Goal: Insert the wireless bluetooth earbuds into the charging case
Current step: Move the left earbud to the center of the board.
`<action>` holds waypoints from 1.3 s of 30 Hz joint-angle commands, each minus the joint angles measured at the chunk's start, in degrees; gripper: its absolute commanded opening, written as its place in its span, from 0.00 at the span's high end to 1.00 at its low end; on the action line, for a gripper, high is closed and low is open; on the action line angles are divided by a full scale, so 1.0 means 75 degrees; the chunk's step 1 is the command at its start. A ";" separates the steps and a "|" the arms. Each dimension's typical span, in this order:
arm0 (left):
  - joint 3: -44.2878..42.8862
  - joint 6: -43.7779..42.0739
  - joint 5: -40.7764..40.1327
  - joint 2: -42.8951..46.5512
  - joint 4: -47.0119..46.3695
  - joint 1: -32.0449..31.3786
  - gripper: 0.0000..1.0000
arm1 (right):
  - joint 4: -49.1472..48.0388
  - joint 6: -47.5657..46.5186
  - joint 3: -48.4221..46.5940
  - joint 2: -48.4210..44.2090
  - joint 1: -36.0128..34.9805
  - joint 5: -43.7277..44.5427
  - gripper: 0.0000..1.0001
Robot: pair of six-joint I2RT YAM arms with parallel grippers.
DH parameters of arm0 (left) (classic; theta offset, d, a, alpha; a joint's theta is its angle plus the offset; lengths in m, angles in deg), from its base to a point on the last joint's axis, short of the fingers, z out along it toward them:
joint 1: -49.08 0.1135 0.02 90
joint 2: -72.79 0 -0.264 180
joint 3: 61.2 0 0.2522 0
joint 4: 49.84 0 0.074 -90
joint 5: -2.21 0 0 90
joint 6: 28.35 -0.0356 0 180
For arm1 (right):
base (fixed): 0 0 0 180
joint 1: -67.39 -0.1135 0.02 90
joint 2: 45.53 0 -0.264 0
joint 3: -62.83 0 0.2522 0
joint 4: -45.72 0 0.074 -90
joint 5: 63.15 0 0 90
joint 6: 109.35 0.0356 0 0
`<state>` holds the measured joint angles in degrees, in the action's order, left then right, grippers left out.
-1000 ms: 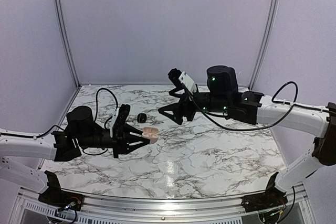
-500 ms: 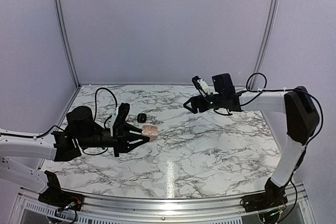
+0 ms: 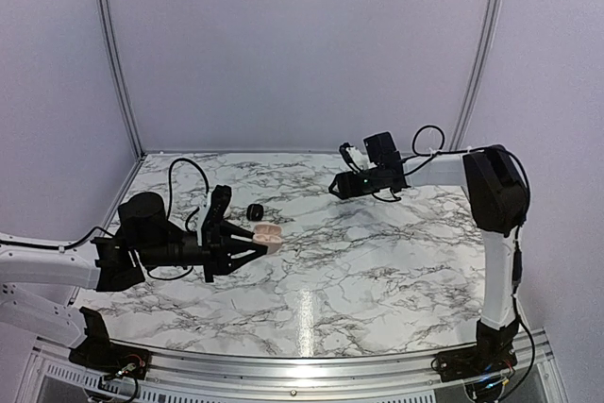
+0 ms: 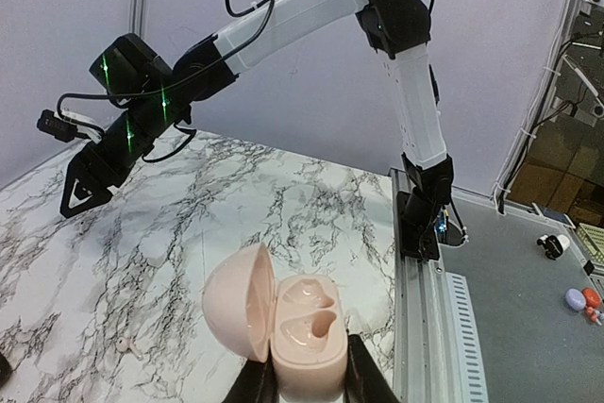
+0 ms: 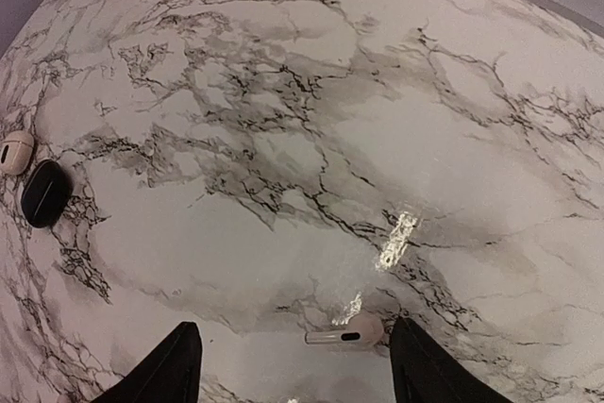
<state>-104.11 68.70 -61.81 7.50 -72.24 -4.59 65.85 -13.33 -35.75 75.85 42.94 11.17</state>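
With the opened pale-pink plastic charging case [image 4: 304, 339] gripped in the left jaws, the open right jaws have been swung above a white stemmed plastic earbud [image 5: 345, 332], which lies between them on the marbled bench [image 5: 283, 92], ready for pick-up.

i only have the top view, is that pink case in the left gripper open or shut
Observer: Open. The left wrist view shows the pink case held at its base by the left gripper, lid swung to the left, both sockets empty.
Operator: ok where's a bud for the right arm
Observer: The right wrist view shows a white earbud lying on the marble table, between the open fingers of the right gripper.
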 commanded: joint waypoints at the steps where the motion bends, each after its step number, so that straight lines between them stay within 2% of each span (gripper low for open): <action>1: 0.0121 -0.0012 -0.0101 0.0246 -0.0217 0.0031 1.00 | 0.0377 0.0122 -0.0618 0.0368 0.0025 -0.0248 0.33; 9: 0.0190 -0.0015 -0.0161 0.0336 -0.0217 0.0020 1.00 | 0.0778 -0.0054 -0.1236 0.0960 0.0025 -0.0063 0.38; 21: 0.0201 -0.0060 -0.0286 0.0317 -0.0217 0.0028 1.00 | 0.1095 -0.0320 -0.1475 0.1374 -0.0004 0.0116 0.58; 28: 0.0194 -0.0079 -0.0273 0.0292 -0.0217 0.0030 1.00 | 0.0872 -0.0350 -0.0710 0.0911 -0.0230 -0.0184 0.70; 39: 0.0190 -0.0144 -0.0264 0.0222 -0.0217 0.0031 1.00 | 0.0524 -0.0964 0.0666 0.0031 -0.0862 -0.0488 0.79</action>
<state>-102.99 68.57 -63.45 8.87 -72.24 -4.59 69.41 -17.73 -32.75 78.25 38.18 8.57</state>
